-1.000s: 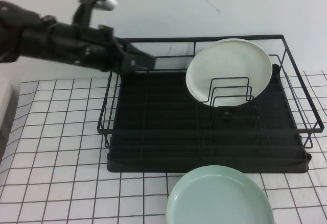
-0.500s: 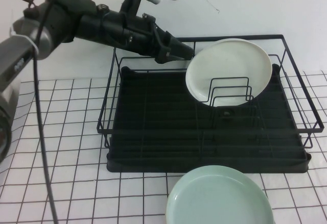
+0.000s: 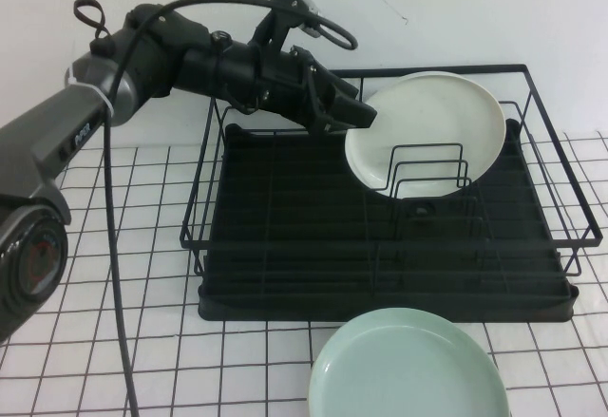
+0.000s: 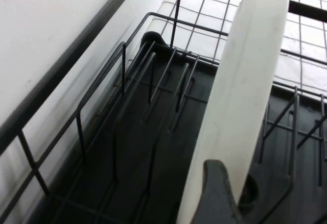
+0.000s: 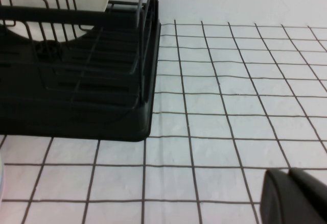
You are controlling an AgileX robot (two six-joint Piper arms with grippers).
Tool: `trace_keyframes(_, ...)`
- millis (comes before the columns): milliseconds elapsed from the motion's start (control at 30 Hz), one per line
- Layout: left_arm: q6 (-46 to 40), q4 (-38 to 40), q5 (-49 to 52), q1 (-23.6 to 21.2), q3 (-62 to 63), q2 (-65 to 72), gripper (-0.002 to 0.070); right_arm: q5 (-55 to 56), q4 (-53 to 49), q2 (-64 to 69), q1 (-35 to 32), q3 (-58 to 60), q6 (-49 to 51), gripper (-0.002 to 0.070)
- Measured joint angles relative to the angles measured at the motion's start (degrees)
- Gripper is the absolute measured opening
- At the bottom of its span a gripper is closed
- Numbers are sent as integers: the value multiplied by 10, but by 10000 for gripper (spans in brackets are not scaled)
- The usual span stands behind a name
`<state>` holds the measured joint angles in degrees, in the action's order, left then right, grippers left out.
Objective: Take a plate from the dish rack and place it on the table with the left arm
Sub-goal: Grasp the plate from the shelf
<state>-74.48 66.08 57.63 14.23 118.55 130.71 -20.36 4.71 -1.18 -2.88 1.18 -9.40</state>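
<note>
One plate (image 3: 427,132) upright in dish rack (image 3: 285,246) | left pincer (image 3: 356,115) spread wide astride its rim, not clamped | right pincer (image 5: 296,196) unclear

Robot test room, like lab: plain white wall (image 3: 475,9), table (image 3: 104,341) in grid cloth, dish rack (image 3: 380,293) with plates, robot arm (image 3: 142,66) with cables.
</note>
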Motion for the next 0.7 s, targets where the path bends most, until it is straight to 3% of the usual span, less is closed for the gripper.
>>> trace_keyframes(700, -71, 33, -49, 1, 1, 42, 417, 0, 0, 0, 0, 0, 0, -1)
